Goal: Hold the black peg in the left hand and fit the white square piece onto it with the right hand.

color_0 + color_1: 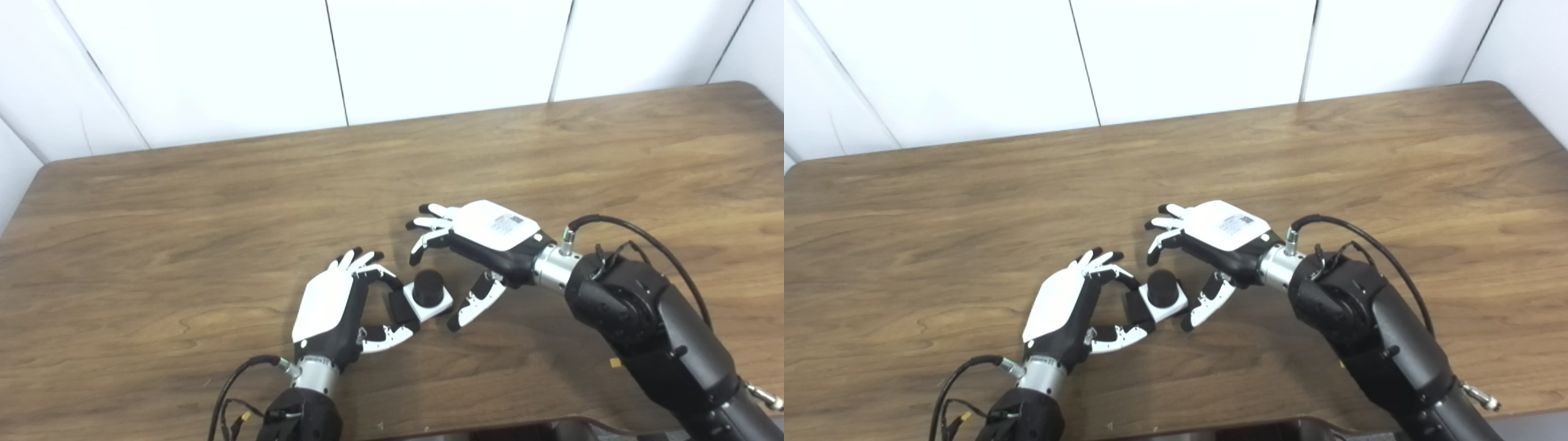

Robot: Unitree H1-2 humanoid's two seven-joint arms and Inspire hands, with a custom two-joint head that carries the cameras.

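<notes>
The black peg [428, 288] stands with its round top poking up through the white square piece [438, 305], which sits around it. My left hand [334, 303] is shut on the peg's black base [401, 307], fingers above and thumb below, low over the table. My right hand [484, 236] is open just right of the white piece, palm down; its fingers [429, 228] spread above and behind the peg, and its thumb [474, 304] hangs close beside the piece without clearly touching it. The same things show in the right eye view: peg [1162, 288], left hand [1062, 300], right hand [1216, 229].
The brown wooden table [245, 202] stretches around both hands. White wall panels [429, 49] stand along its far edge. A black cable [637, 229] loops over the right wrist, and another [236, 380] trails by the left wrist.
</notes>
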